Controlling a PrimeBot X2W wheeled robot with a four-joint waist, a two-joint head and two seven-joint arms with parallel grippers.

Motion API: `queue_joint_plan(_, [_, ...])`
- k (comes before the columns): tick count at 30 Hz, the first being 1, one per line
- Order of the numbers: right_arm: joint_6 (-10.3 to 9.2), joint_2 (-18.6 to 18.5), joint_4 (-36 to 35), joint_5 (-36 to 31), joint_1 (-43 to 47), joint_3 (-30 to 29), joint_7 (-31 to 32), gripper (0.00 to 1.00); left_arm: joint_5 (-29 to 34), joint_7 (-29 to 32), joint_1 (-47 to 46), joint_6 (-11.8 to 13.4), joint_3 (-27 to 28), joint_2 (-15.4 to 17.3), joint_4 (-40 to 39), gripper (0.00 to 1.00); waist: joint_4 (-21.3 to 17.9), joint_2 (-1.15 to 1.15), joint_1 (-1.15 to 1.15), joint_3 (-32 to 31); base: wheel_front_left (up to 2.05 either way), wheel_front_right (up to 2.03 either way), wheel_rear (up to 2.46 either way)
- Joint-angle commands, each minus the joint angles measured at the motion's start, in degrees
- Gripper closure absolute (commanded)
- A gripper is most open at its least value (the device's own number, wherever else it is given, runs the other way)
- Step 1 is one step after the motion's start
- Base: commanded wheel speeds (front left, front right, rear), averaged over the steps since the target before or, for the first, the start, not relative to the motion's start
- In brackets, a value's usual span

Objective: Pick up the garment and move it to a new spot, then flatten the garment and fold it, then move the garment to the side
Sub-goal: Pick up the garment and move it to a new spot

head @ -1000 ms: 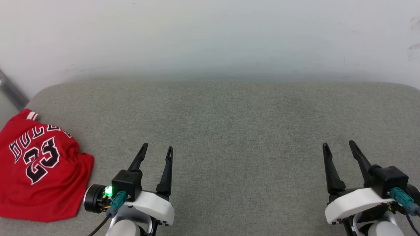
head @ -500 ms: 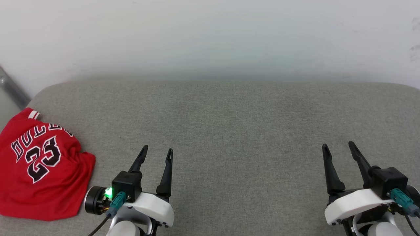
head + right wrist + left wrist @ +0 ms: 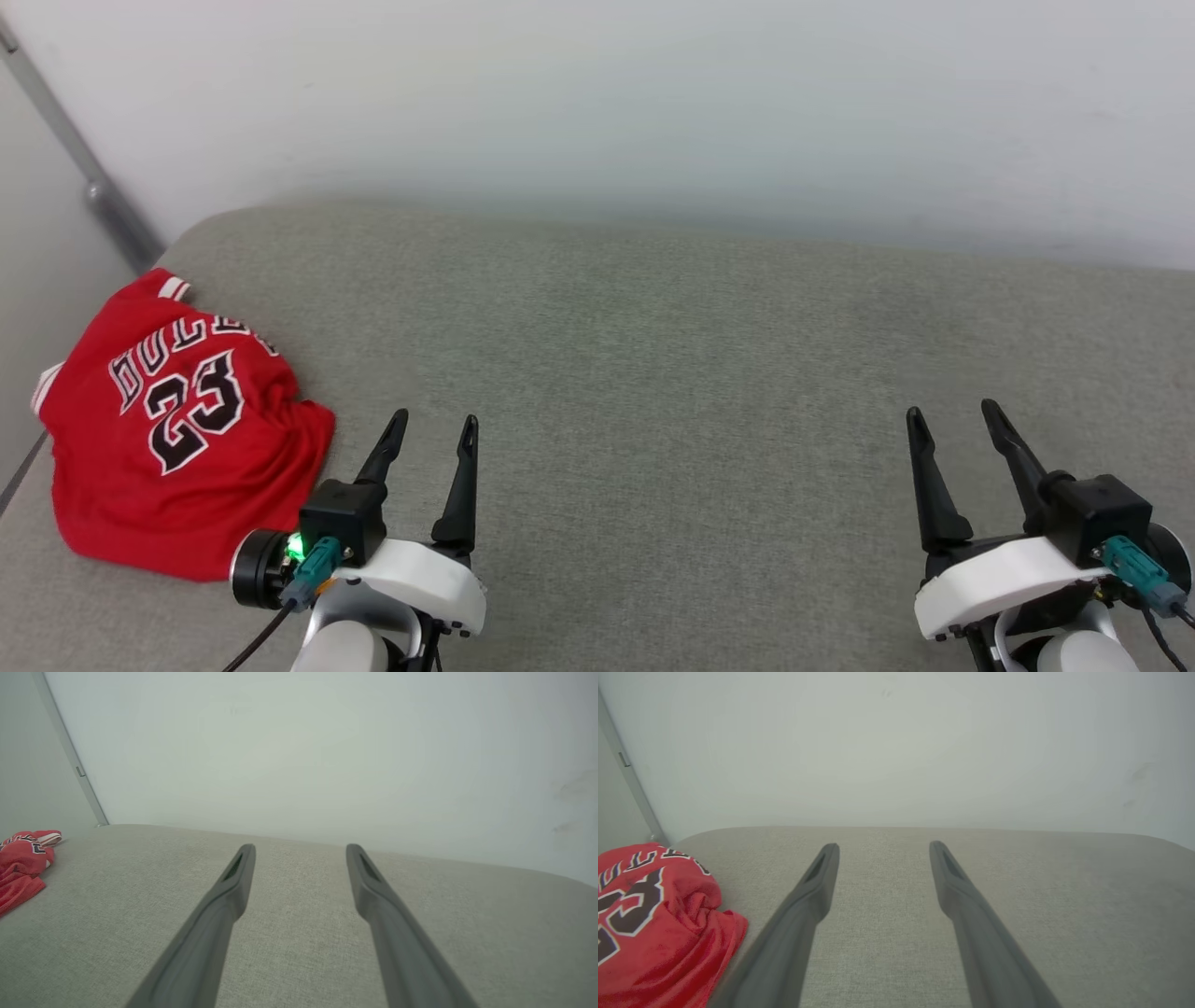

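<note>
The garment [image 3: 182,425], a red jersey with black white-outlined lettering and the number 23 facing up, lies crumpled at the left end of the grey cushioned surface [image 3: 672,373]. It also lies at the lower left of the left wrist view, garment [image 3: 654,924], and at the far left of the right wrist view, garment [image 3: 21,863]. My left gripper [image 3: 433,426] hovers open just right of the jersey, apart from it, nothing between its fingers. Far to the right, my right gripper [image 3: 948,413] is open and empty too.
A pale wall [image 3: 597,103] rises behind the cushion. A grey metal strip [image 3: 84,168] runs diagonally down the wall at the upper left, meeting the cushion's rounded back-left corner. Bare grey fabric spreads between and beyond the two grippers.
The head camera has turned left and tilted, so the jersey and wall strip sit further into the picture. The jersey lies as before; both grippers stay open.
</note>
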Motion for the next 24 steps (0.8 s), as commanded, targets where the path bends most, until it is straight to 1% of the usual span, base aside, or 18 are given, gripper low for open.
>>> queue_joint_plan(1, [-0.02, 0.1, -0.3, 0.2, 0.0, 0.1, 0.0, 0.0, -0.3, -0.2, -0.5, 0.0, 0.3, 0.0, 0.1, 0.0, 2.3, 0.0, 0.0, 0.2, 0.0, 0.0, 0.0])
queue_joint_plan(10, [-0.02, 0.1, -0.6, 0.4, -0.8, 1.8, 0.0, 0.0, -1.0, -0.2, -1.4, 0.0, 2.7, -0.1, 0.1, 0.0, 11.3, 0.0, 0.0, 0.9, 0.0, 0.0, 0.0])
queue_joint_plan(15, [-0.02, 0.1, -0.7, 0.2, -1.3, 2.6, 0.2, 0.0, -1.4, -0.2, -1.2, 0.0, 4.5, -0.1, -0.2, 0.0, 15.7, 0.0, 0.0, 1.2, 0.0, 0.0, 0.0])
queue_joint_plan(20, [-0.02, 0.1, -1.0, 0.1, -1.9, 3.4, 0.4, 0.0, -1.7, -0.2, -0.6, 0.1, 6.2, -0.1, -0.3, 0.0, 19.1, 0.0, 0.0, 1.6, 0.0, 0.0, 0.0])
queue_joint_plan(24, [-0.02, 0.1, -1.2, 0.2, -2.1, 4.1, 0.5, 0.0, -1.6, -0.2, -0.2, -0.1, 7.5, -0.1, -0.3, 0.0, 20.7, 0.0, 0.0, 1.8, 0.0, 0.0, 0.0])
